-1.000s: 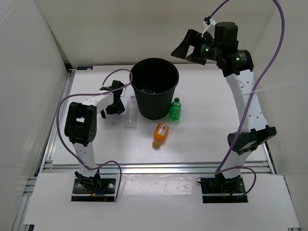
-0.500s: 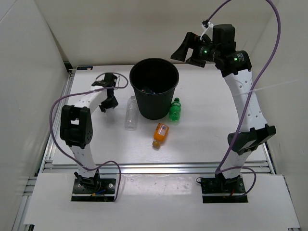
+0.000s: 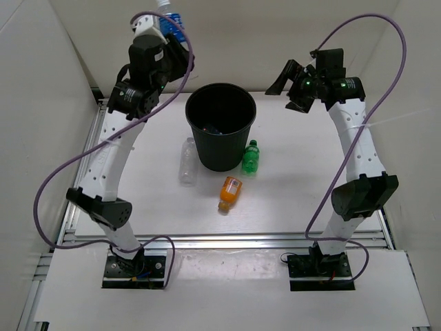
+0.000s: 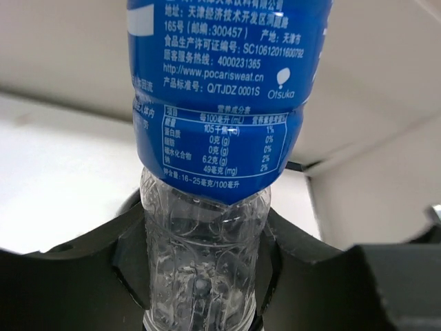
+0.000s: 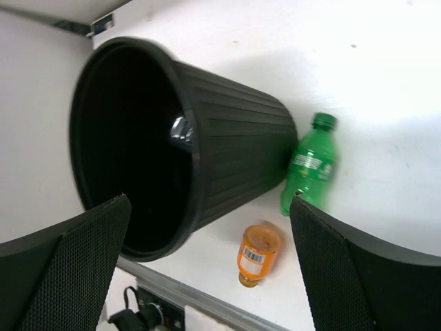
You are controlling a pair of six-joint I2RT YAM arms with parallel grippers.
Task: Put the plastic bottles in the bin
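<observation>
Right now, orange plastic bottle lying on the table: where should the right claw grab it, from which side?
Mid-body, from above. The orange plastic bottle lies on its side, neck toward the white table's near edge, so I'd close the open right claw across its round body, fingers left and right. Both flanks look free; the green plastic bottle lies apart.

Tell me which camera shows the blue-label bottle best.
Left wrist: the blue-label bottle fills the frame, with its label print readable. Top external catches only a sliver at the frame's top edge. Right wrist misses it.
</observation>
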